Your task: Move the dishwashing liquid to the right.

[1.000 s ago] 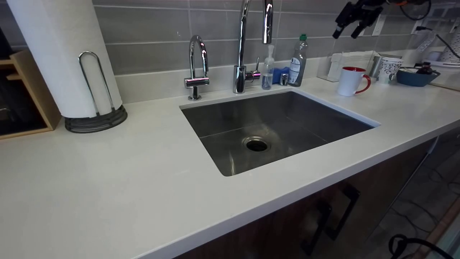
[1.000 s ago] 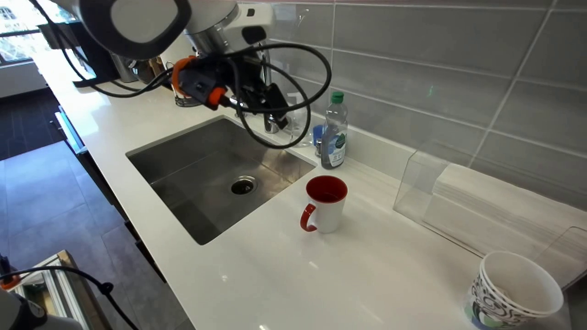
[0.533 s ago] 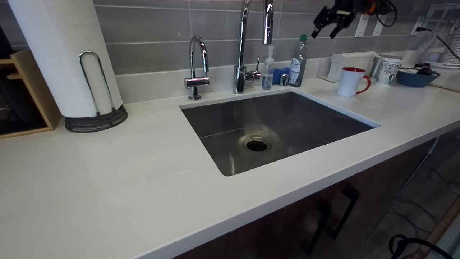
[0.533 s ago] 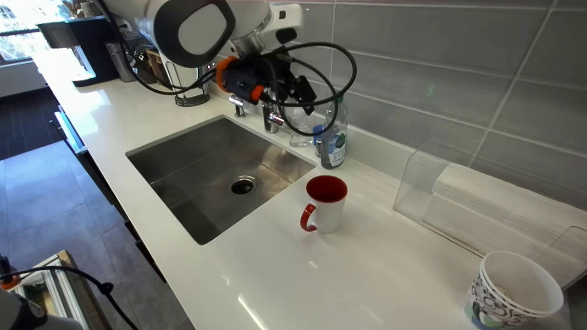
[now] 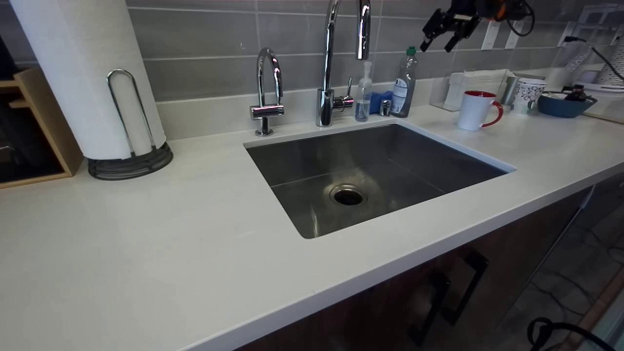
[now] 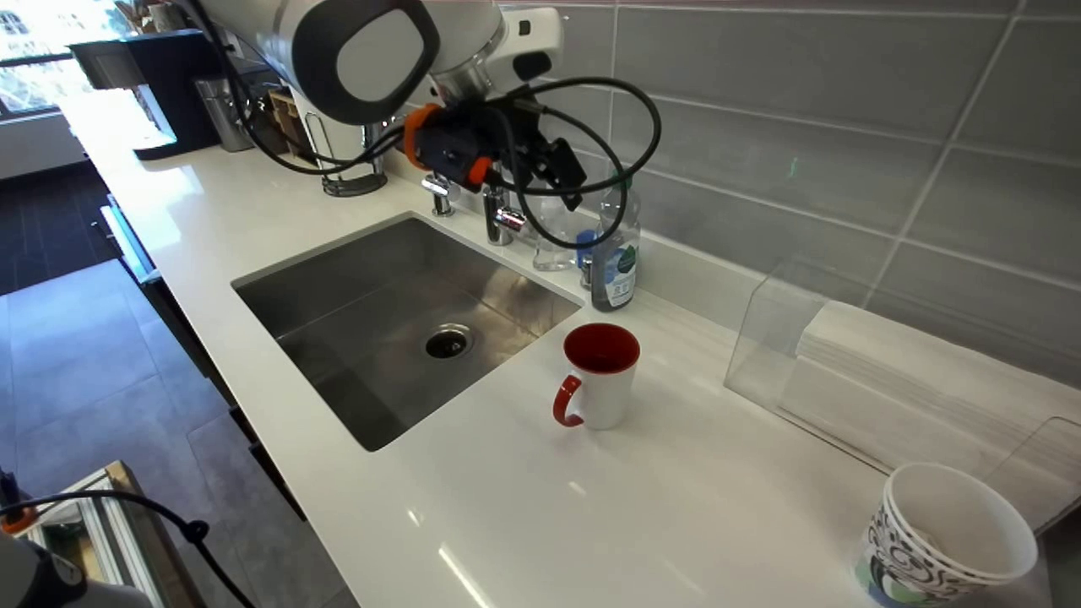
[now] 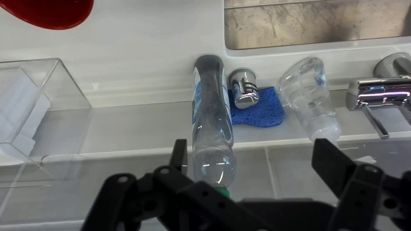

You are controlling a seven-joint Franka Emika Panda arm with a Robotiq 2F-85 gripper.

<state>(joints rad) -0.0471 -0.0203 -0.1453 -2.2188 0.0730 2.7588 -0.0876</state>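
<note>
Crowding one side of the dishwashing liquid near the spread pincer: chrome fitting, blue sponge, then pump bottle.

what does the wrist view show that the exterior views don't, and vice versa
Only the wrist view: the pitted texture of the blue sponge.
Only the exterior views: the drain, the red handle of the mug, the patterned cups and the paper towel roll.
Shared: the dishwashing liquid, the sponge, the clear pump bottle, part of the sink, the mug (cut off in the wrist view), and the end effector.
</note>
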